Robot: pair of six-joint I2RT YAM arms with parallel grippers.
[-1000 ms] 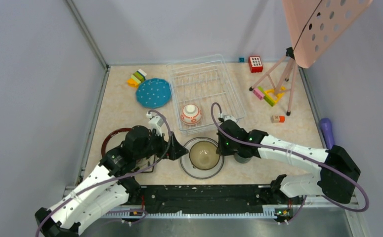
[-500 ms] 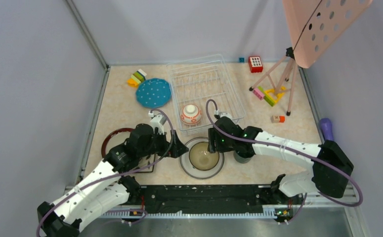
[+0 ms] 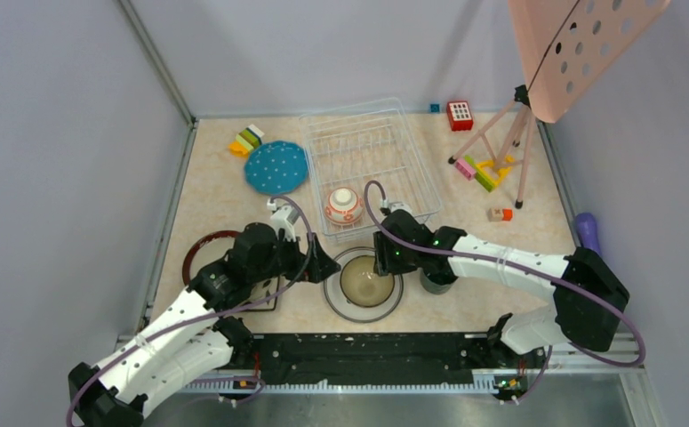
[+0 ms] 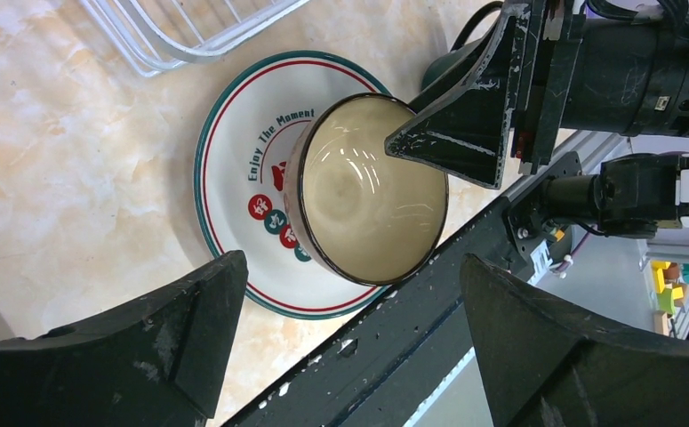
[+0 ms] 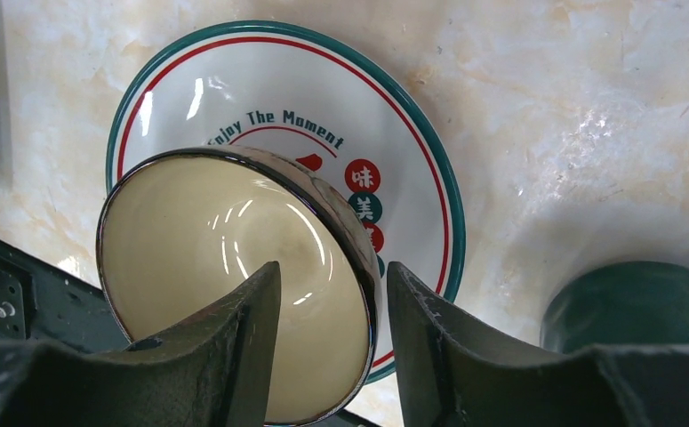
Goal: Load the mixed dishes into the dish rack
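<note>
Two arms meet over one stack. The right fingers (image 5: 234, 356) straddle the rim of the brown bowl (image 5: 207, 249), one inside the cream hollow and one outside the wall, with a narrow gap. We see a strip of glaze between the inner finger and the wall, so the rim is not clamped. We cannot tell whether the outer finger touches the wall. The bowl sits on the green-rimmed plate (image 5: 412, 151), whose red characters show just past the outer fingertip. Out to that finger's far side stands the dark green mug (image 5: 634, 302), near the plate's edge but apart from it.

The left fingers (image 4: 172, 347) are spread wide and hold nothing. Bowl and plate lie ahead of them, between the two tips.

Beyond the plate from these fingers, a corner of the dish rack (image 4: 180, 27) stands close to the plate's rim, with a thin band of bare desk (image 4: 74, 160) between.

From above, the rack's near edge runs just past both sets of fingers. The orange-white bowl (image 3: 344, 205) rests inside that near end, and the rest of the grid is open. The blue dotted plate (image 3: 276, 166) lies on the desk beside the rack, well beyond the left fingers. Behind the fingers, the green-rimmed plate's near rim comes close to the black base rail (image 3: 367, 347).
</note>
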